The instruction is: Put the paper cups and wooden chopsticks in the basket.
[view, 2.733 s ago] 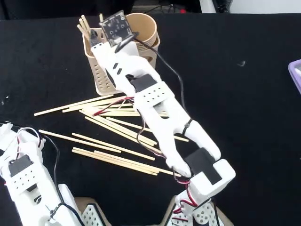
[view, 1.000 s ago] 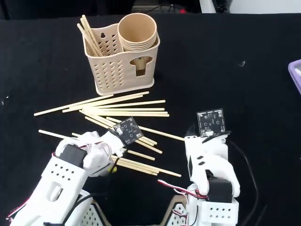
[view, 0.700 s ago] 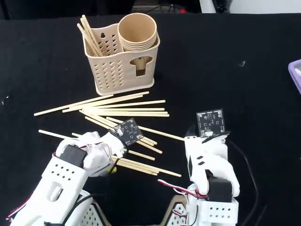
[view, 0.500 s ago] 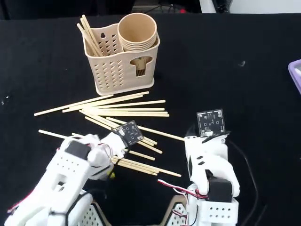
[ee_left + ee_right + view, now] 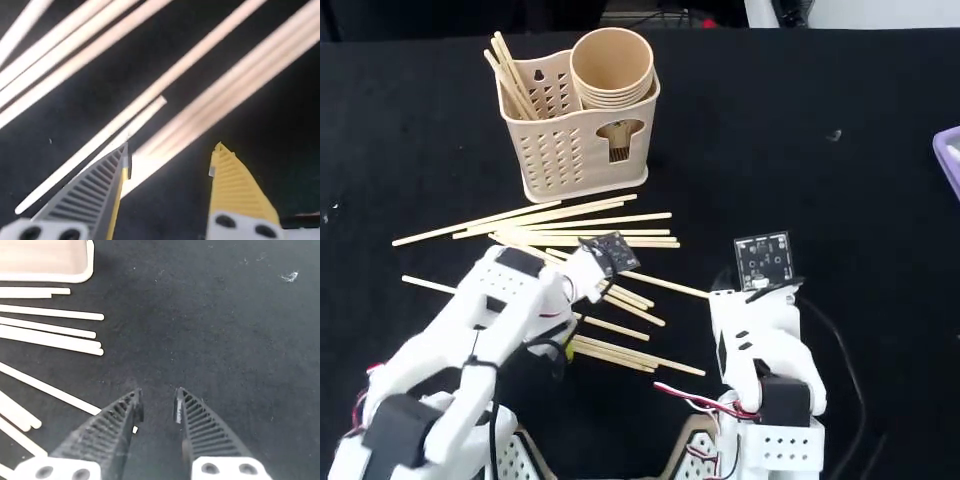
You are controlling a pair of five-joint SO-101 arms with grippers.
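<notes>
Left gripper spread wide, nose-down over loose chopsticks.

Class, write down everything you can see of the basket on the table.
The basket is a beige, plastic-looking caddy with rows of small holes in its walls and a keyhole-shaped cutout in the front. It stands upright at the far side of the black table. One compartment holds several wooden chopsticks leaning out, and the other holds a stack of paper cups rising above the rim.
</notes>
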